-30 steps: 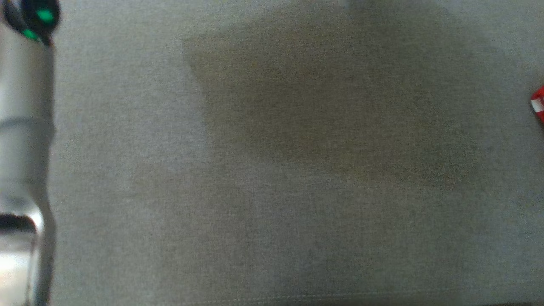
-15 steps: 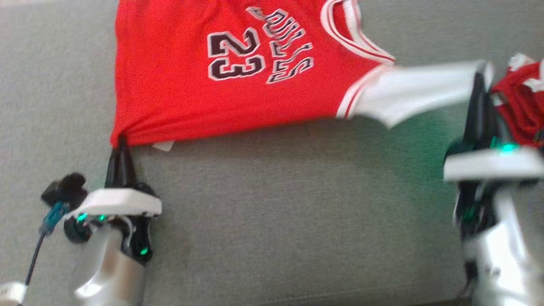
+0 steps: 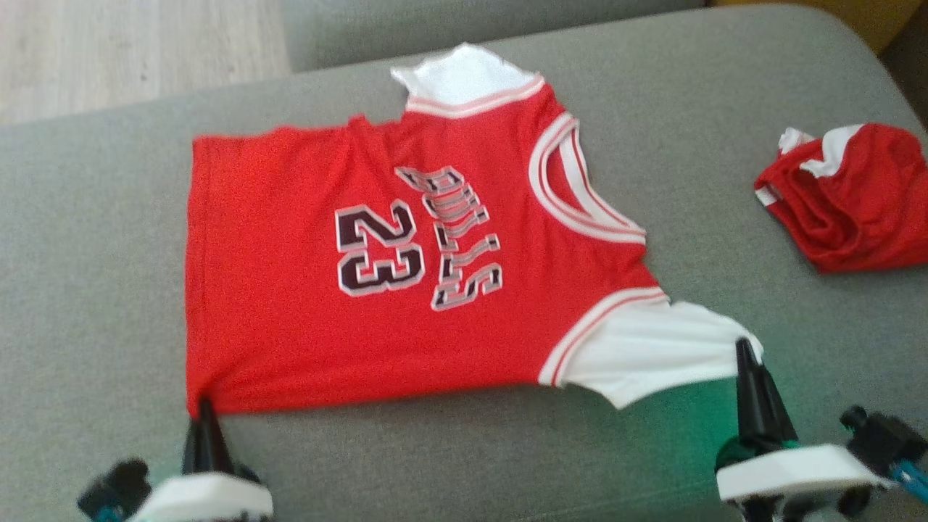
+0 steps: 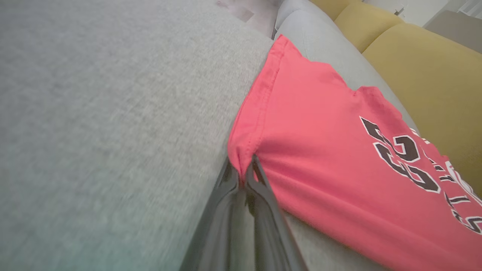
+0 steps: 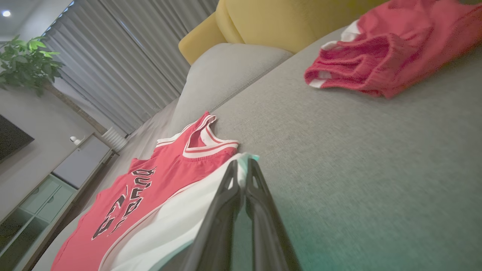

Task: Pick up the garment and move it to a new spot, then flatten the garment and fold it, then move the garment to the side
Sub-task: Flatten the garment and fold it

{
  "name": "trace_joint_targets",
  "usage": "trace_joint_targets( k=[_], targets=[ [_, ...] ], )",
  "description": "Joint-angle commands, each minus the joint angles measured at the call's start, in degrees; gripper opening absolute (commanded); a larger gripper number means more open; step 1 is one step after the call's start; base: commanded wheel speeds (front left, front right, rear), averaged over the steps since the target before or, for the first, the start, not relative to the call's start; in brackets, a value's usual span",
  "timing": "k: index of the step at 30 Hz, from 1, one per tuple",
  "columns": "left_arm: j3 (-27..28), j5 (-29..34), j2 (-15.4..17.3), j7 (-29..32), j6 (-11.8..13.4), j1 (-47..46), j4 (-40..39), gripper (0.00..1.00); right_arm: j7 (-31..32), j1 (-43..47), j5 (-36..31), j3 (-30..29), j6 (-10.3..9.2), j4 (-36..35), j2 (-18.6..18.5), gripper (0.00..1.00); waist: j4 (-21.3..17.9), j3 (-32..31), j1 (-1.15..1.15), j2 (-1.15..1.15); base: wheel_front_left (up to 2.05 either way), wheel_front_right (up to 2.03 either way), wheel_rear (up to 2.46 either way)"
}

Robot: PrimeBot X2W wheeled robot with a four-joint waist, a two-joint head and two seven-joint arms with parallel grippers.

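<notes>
A red basketball jersey (image 3: 275, 304) carries the word "BULLS" across its chest in black block letters edged in white. Next to it, on the hem side, is the number "23" in the same style. Both appear turned sideways in the head view. No other writing is legible.

One jersey (image 3: 275, 312), one crumpled red garment (image 3: 855, 210) — two pincers (image 3: 205, 404) (image 3: 744, 346), one sofa (image 3: 464, 449).

Left gripper (image 3: 205, 409) at lower left of head view, fingers pointing up-frame, jaws pinched together on the garment (image 3: 290, 304) hem corner. Right gripper (image 3: 745, 355) at lower right, fingers up-frame, clamped on its white sleeve edge. White wrist housings (image 3: 794, 471) at the bottom edge.
</notes>
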Motion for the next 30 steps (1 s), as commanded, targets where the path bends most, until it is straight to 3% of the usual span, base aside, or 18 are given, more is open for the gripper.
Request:
trace_joint_targets(
  k=[1, 13, 22, 30],
  targets=[
    [1.39, -1.59, 1.25, -0.25, 0.16, 2.55, -0.57, 0.0, -0.65, 0.01, 0.75, -0.87, -0.05, -1.9, -0.58, 0.0, 0.19, -1.8, 0.02, 0.0, 0.0, 0.0, 0.0],
    [-6.32, -5.58, 1.23, -0.25, 0.16, 8.14, -7.77, 0.0, -0.65, 4.77, 1.74, -3.47, -0.05, -4.24, 0.2, 0.0, 3.65, -3.89, 0.02, 0.0, 0.0, 0.0, 0.0],
    [-10.85, -7.2, 1.23, -0.25, 0.16, 1.49, -11.39, 0.0, -0.65, -5.82, 3.58, -3.31, -0.05, -2.25, 1.37, 0.0, 5.7, 0.36, 0.02, 0.0, 0.0, 0.0, 0.0],
    [-12.83, -8.59, 1.23, -0.25, 0.16, -6.28, -8.44, 0.0, -0.65, -19.72, 2.05, -1.33, -0.05, 8.54, 1.21, 0.0, 7.91, 4.89, 0.02, 0.0, 0.0, 0.0, 0.0]
  ],
)
